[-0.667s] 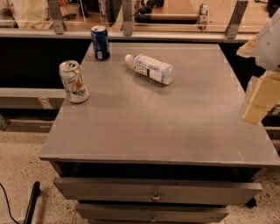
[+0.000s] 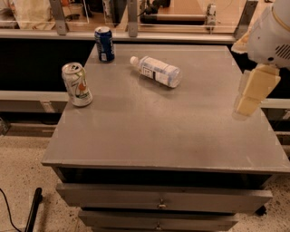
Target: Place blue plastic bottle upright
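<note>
Grey bench [image 2: 149, 136] with drawers [image 2: 161, 199] beneath stands on a speckled floor. The bottle [image 2: 156, 71] lies on its side toward twelve o'clock on the top, its white cap pointing to about ten o'clock, with nothing touching it. A blue can [image 2: 104, 44] stands at eleven o'clock and a white-green can [image 2: 77, 84] at nine. The claw [image 2: 248, 102] hangs at three o'clock over the bench's right edge, well apart from the bottle. It is spread wide. By my reckoning nothing is done yet: the reach, the grasp, the tipping up and the setting down are all left.

Lab-like workspace — grey drawer cabinet [image 2: 163, 199], speckled floor [image 2: 22, 181], glass partition [image 2: 86, 13], robot claw [image 2: 243, 108] at right
</note>
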Action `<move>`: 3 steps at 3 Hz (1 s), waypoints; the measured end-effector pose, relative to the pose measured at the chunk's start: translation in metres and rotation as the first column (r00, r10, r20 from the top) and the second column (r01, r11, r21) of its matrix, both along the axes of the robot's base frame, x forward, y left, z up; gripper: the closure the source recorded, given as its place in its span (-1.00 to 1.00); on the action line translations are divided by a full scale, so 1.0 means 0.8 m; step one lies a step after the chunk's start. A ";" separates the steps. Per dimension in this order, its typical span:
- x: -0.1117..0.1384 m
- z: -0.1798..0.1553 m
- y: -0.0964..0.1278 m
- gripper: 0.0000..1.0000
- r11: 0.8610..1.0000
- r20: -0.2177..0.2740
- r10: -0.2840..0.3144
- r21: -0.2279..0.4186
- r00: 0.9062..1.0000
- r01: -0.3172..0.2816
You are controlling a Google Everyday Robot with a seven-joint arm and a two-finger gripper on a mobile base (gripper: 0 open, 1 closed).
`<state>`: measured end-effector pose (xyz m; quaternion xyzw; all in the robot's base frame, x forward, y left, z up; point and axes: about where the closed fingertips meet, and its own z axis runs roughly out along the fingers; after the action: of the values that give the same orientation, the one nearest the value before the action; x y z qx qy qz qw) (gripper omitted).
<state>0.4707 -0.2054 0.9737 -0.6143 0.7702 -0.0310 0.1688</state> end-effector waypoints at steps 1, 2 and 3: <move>0.050 -0.009 0.018 -1.00 1.000 0.006 0.011 0.019 1.000 -0.011; 0.105 -0.020 0.050 -1.00 0.999 0.006 0.004 0.041 1.000 -0.004; 0.175 -0.038 0.097 -1.00 0.998 -0.004 -0.052 0.032 0.999 0.052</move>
<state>0.6105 -0.1274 0.9430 -0.5912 0.7867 -0.0219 0.1763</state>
